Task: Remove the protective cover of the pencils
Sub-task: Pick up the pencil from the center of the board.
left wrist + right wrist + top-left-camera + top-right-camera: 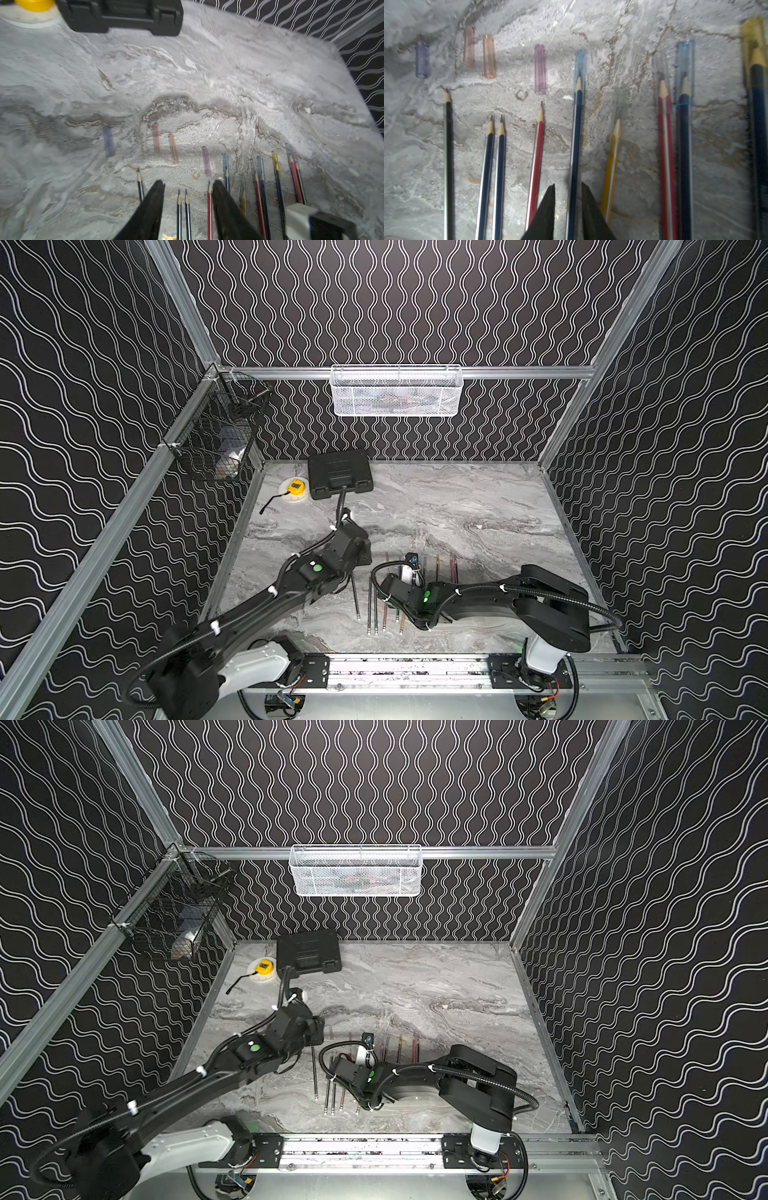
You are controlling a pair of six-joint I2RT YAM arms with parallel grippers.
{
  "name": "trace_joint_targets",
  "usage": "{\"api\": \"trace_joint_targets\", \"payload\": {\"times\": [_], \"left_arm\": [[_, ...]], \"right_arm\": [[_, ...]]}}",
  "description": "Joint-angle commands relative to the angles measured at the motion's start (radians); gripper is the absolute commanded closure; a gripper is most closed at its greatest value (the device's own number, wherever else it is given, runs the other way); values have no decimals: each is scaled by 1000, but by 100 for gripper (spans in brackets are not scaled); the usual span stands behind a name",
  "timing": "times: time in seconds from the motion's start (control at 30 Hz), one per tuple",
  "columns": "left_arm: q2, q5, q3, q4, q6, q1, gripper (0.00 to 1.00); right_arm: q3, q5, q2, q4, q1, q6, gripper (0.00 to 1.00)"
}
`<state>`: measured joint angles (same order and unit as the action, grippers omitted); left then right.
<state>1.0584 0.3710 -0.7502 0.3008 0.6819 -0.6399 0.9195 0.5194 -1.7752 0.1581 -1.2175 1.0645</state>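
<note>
Grey marbled counter (457, 506) carries the pencils (499, 176) in a row near its front edge, tips pointing away from the arm bases. At the left, the left end effector (188, 182) hovers over the bare-tipped ones, its fingers apart and empty. Four loose tinted caps (539, 68) lie just beyond those tips. Further right, the right end effector (568, 184) stands narrow astride a dark pencil (576, 135) wearing a blue cap (580, 62); whether it pinches I cannot tell. Pencils right of it are capped too.
</note>
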Motion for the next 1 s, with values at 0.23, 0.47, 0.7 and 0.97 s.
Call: {"api": "trace_joint_targets", "payload": {"times": [0.23,0.47,0.7,0.97], "left_arm": [[-219,131,72,67,69,1,53],[-286,146,91,72,77,2,52],[-305,140,98,69,76,2,52],[-318,137,97,79,72,2,51]], "right_arm": [[96,-17,-103,128,9,-1,76],[121,-13,-131,147,10,2,77],[117,-9,-128,152,12,9,81],[112,-15,-125,130,11,3,89]]}}
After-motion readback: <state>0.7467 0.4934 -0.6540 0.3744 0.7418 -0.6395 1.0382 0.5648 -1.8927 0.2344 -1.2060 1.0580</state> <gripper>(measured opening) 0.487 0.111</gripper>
